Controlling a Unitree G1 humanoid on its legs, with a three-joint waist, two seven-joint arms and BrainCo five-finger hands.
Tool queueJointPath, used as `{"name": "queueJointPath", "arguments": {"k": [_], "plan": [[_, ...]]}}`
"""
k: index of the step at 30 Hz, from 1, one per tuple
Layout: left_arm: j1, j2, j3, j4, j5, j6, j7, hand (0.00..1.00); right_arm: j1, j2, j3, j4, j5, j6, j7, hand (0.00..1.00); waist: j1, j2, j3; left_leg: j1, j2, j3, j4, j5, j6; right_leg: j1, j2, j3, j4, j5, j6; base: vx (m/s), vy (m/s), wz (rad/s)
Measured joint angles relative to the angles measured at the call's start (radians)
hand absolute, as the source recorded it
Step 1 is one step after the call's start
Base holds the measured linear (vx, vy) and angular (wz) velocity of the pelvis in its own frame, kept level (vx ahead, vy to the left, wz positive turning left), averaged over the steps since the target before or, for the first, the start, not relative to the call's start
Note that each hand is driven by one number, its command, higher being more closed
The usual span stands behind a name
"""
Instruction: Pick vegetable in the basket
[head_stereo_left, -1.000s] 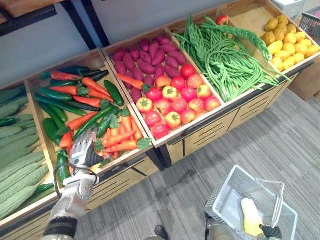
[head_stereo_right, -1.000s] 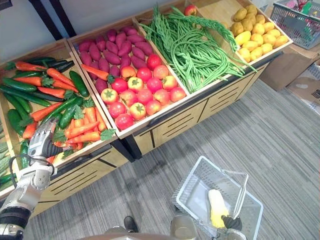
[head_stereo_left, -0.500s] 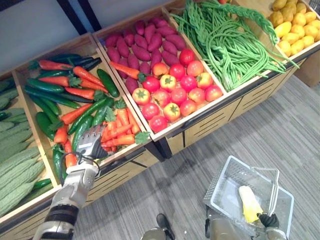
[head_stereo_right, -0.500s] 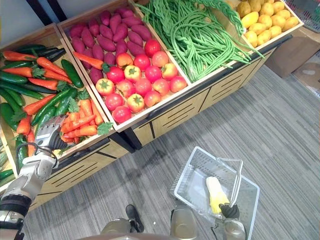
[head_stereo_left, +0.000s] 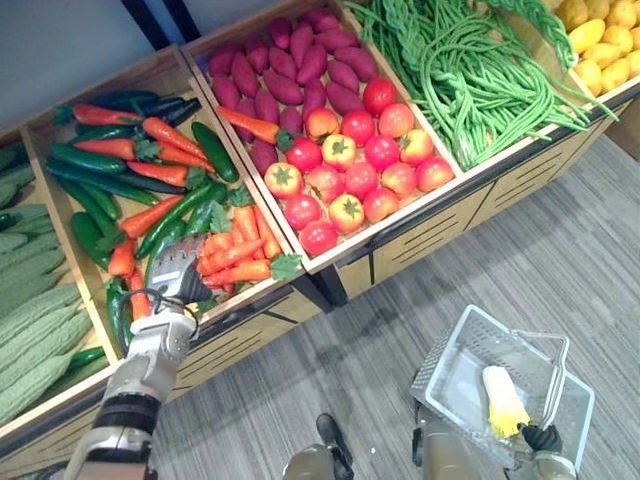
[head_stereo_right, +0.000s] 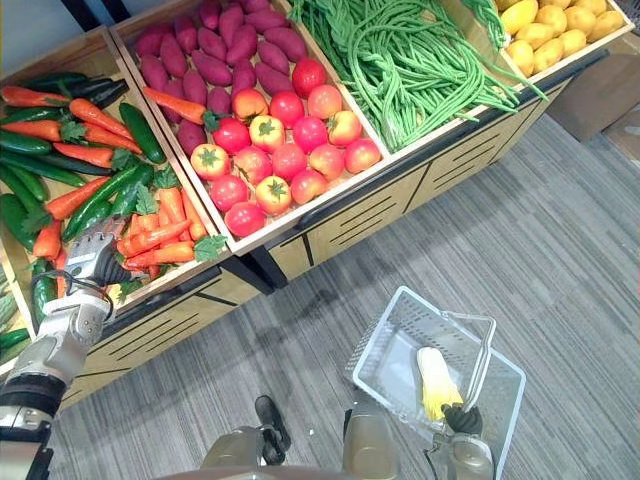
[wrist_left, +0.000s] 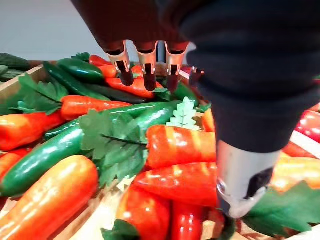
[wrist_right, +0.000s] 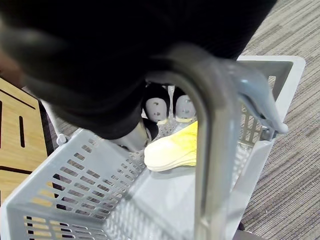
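My left hand (head_stereo_left: 178, 272) hovers open over the front of a wooden bin of orange carrots (head_stereo_left: 232, 252) and green cucumbers (head_stereo_left: 185, 215). In the left wrist view its straight fingers (wrist_left: 145, 70) point across carrots (wrist_left: 180, 147) and leafy tops without holding any. My right hand (head_stereo_left: 545, 437) is shut on the handle (wrist_right: 210, 150) of a grey plastic basket (head_stereo_left: 445, 360) low over the floor. A white and yellow napa cabbage (head_stereo_left: 503, 402) lies inside the basket.
The stall's other bins hold red tomatoes (head_stereo_left: 350, 170), purple sweet potatoes (head_stereo_left: 285, 70), long green beans (head_stereo_left: 470, 70), yellow fruit (head_stereo_left: 600, 40) and bitter gourds (head_stereo_left: 35, 330). Grey carpet (head_stereo_left: 560, 250) lies between stall and basket.
The camera has tilted, so the whole picture shifted. My left hand stays over the front carrots, and my right hand keeps hold of the basket.
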Motion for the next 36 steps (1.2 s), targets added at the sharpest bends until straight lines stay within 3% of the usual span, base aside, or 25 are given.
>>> {"name": "queueJointPath", "arguments": {"k": [7,15,16,36], "plan": [[-0.033,0.0,0.027,0.033,0.0,0.054,-0.036,0.0,-0.021,0.0,-0.01,0.0,0.0,0.016,0.0,1.0,0.0,-0.002,0.021,-0.019,0.0,0.002,-0.003,0.0,0.0,-0.019,0.001,0.001,-0.004,0.001,0.001,0.0,-0.03,-0.01],[-0.088,-0.002,0.047,0.106,0.002,0.062,-0.047,0.0,-0.04,0.0,-0.007,-0.026,0.0,0.018,0.002,1.0,0.0,-0.01,0.053,-0.023,-0.002,0.037,-0.006,0.0,0.0,-0.045,0.007,0.028,-0.015,0.03,0.003,-0.01,-0.029,-0.14],[-0.094,-0.006,0.045,0.11,0.002,0.062,-0.054,1.0,-0.04,0.0,-0.007,-0.028,0.0,0.018,0.002,1.0,-0.002,-0.01,0.061,-0.023,-0.003,0.039,-0.006,0.0,0.0,-0.046,0.006,0.03,-0.015,0.03,0.003,-0.02,-0.037,-0.08],[-0.139,-0.006,0.035,0.217,0.001,0.062,-0.006,1.0,-0.047,-0.018,0.062,-0.047,0.002,0.014,0.0,1.0,-0.001,-0.032,0.077,-0.055,0.016,0.089,0.051,-0.015,-0.005,-0.078,0.019,0.1,-0.041,0.071,0.012,-0.04,-0.054,-0.08]]}}
